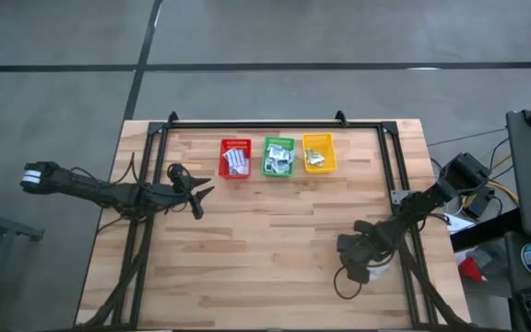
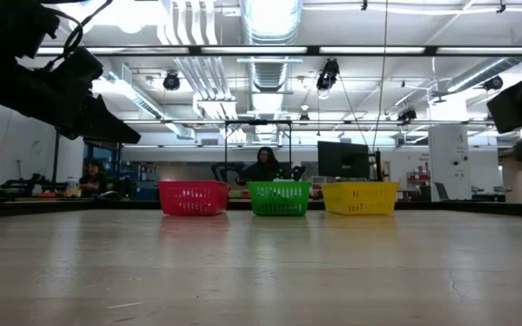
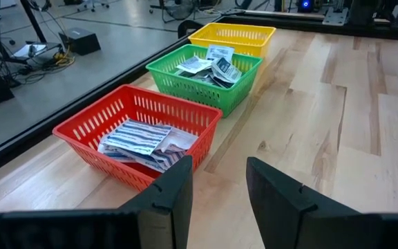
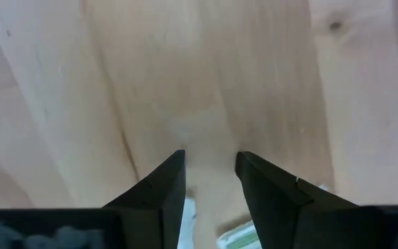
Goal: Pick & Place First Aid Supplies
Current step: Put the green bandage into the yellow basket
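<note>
- Overhead, high view: supplies sit sorted in the red basket (image 1: pixel 235 159), green basket (image 1: pixel 278 156) and yellow basket (image 1: pixel 318 153) at the table's far edge. My left gripper (image 1: pixel 194 191) lies just short of the red basket and is far nearer than my right gripper (image 1: pixel 356 259), low at the near right.
- Low view: baskets stand in a row; both grippers barely show.
- Left wrist view: fingers parted, empty; striped packets (image 3: pixel 138 139) lie straight ahead, long axis slanting across.
- Right wrist view: fingers parted over the bare table (image 4: pixel 206 83); a pale sliver between them is possibly a packet.

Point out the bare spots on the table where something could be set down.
Free: the wide wood between the left gripper and right gripper, in front of the baskets. Crowded: the back edge, where red basket, green basket and yellow basket sit filled.
</note>
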You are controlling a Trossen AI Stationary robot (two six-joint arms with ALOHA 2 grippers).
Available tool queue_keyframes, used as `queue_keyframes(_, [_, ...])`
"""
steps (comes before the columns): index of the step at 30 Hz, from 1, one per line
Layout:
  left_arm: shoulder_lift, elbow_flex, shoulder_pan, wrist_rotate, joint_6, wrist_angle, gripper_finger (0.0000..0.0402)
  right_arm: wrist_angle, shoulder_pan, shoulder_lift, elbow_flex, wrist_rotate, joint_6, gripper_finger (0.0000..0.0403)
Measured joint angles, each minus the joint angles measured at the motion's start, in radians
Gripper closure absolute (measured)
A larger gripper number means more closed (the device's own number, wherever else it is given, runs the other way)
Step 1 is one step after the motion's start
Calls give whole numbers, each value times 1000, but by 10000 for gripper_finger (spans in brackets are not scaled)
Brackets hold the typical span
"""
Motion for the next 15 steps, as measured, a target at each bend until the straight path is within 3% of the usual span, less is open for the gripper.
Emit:
queue_keyframes(7, [0,0,0,0,-13,0,268,-5,-2,5,3,22,-26,268])
queue_keyframes(15, [0,0,0,1,-48,0,268,-9,-3,-28,5,-41,-76,272])
